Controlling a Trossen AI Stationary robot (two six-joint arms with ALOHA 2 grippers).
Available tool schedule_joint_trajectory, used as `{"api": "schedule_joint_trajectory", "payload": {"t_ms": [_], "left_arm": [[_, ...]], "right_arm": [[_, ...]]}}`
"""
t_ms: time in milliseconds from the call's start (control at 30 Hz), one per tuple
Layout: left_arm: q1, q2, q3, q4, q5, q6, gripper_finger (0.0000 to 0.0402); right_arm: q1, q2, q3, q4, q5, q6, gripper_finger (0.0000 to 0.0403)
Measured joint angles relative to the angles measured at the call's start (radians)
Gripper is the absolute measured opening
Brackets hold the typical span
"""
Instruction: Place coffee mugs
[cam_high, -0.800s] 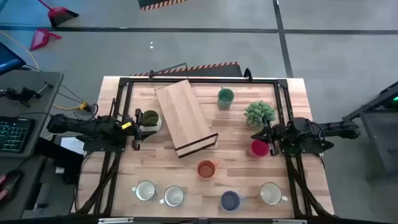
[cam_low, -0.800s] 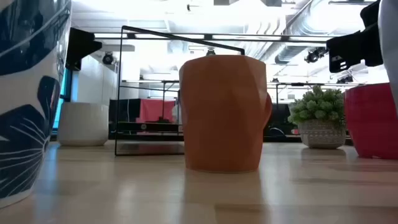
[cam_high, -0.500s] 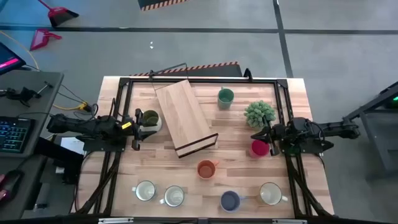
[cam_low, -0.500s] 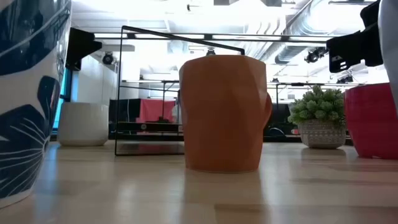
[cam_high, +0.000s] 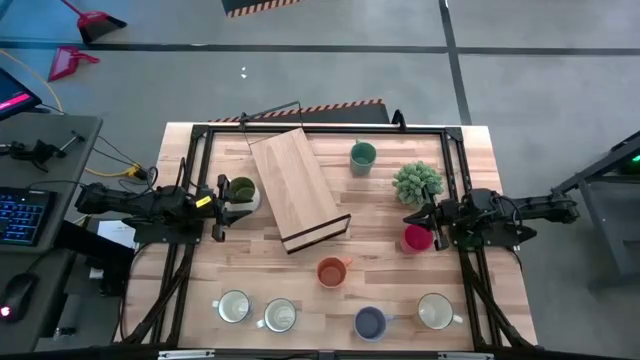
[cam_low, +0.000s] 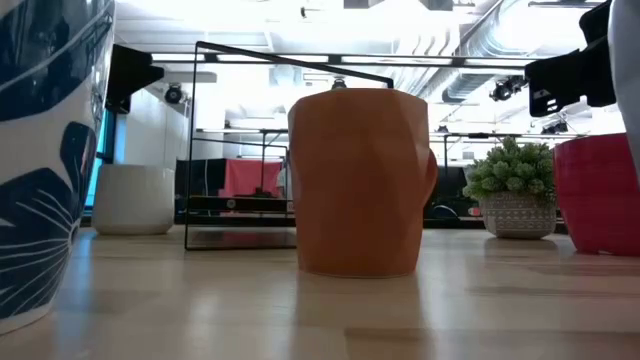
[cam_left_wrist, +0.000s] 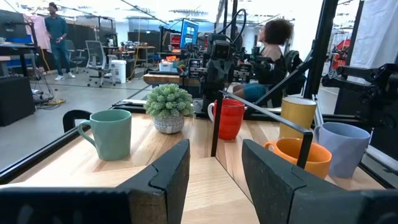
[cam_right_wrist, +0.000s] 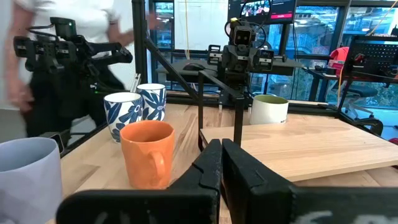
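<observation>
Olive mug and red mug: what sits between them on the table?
In the high view, the tilted wooden board lies between the olive mug and the red mug; the remaining stretch to the red mug is bare tabletop.

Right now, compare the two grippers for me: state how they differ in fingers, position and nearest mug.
The left gripper has its fingers spread apart, while the right gripper has its fingers pressed together. The left gripper sits at the table's left side beside the olive green mug; the right gripper sits at the right side, next to the red mug. Neither holds anything, and both point inward toward the wooden board.
</observation>
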Motion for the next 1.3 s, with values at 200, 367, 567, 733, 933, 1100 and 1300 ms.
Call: {"api": "schedule_joint_trajectory", "payload": {"t_ms": [200, 367, 567, 733, 933, 1100, 1300], "left_arm": [[0.0, 0.0, 0.0, 0.0, 0.0, 0.0, 0.0135], [0.0, 0.0, 0.0, 0.0, 0.0, 0.0, 0.0135], [0.0, 0.0, 0.0, 0.0, 0.0, 0.0, 0.0135], [0.0, 0.0, 0.0, 0.0, 0.0, 0.0, 0.0135], [0.0, 0.0, 0.0, -0.001, -0.004, 0.0, 0.0135], [0.0, 0.0, 0.0, 0.0, -0.004, -0.003, 0.0135], [0.0, 0.0, 0.0, 0.001, -0.004, -0.002, 0.0135]], "right_arm": [[0.0, 0.0, 0.0, 0.0, 0.0, 0.0, 0.0], [0.0, 0.0, 0.0, 0.0, 0.0, 0.0, 0.0], [0.0, 0.0, 0.0, 0.0, 0.0, 0.0, 0.0], [0.0, 0.0, 0.0, 0.0, 0.0, 0.0, 0.0], [0.0, 0.0, 0.0, 0.0, 0.027, -0.085, 0.0], [0.0, 0.0, 0.0, 0.0, 0.059, -0.089, 0.0], [0.0, 0.0, 0.0, 0.005, 0.128, -0.113, 0.0]]}}
